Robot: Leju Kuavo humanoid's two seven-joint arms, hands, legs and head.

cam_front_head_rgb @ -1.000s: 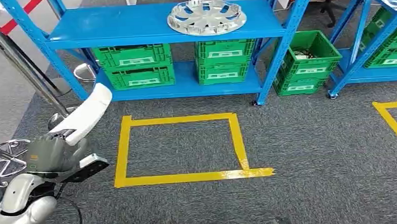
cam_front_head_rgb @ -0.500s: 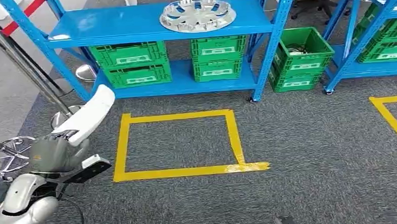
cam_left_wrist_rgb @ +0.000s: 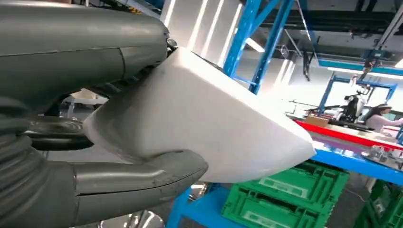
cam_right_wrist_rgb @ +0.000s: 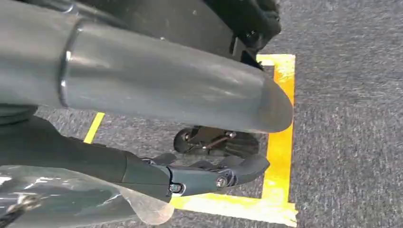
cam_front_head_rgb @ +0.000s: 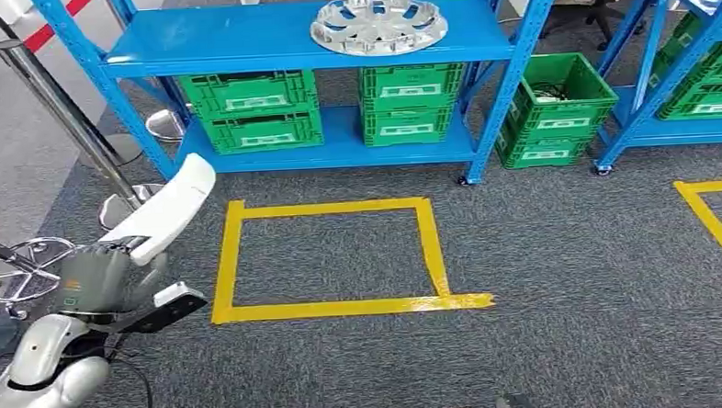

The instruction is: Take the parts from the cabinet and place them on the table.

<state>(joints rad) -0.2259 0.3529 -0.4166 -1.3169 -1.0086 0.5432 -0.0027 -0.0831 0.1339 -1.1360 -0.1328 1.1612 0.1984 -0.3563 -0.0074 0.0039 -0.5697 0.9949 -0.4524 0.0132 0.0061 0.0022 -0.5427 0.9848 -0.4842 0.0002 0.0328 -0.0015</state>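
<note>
Camera view is shifting between frames, a sign the robot is walking; nothing on the blue shelf (cam_front_head_rgb: 295, 46) is moving itself. Left robot hand (cam_front_head_rgb: 99, 282) is gripping a white part (cam_front_head_rgb: 165, 211), fingers (cam_left_wrist_rgb: 142, 178) wrapping its underside, held out ahead and near the yellow tape square (cam_front_head_rgb: 328, 259). Right robot hand (cam_right_wrist_rgb: 157, 95) is hanging over the carpet; whether it is holding anything, cannot tell. Wheel cover (cam_front_head_rgb: 379, 24) is lying on the shelf. Part looks in transit; no surface for delivery visible yet.

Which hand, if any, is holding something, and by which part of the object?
The left hand grips a white curved part by its lower end. The right hand holds nothing that can be made out.
</note>
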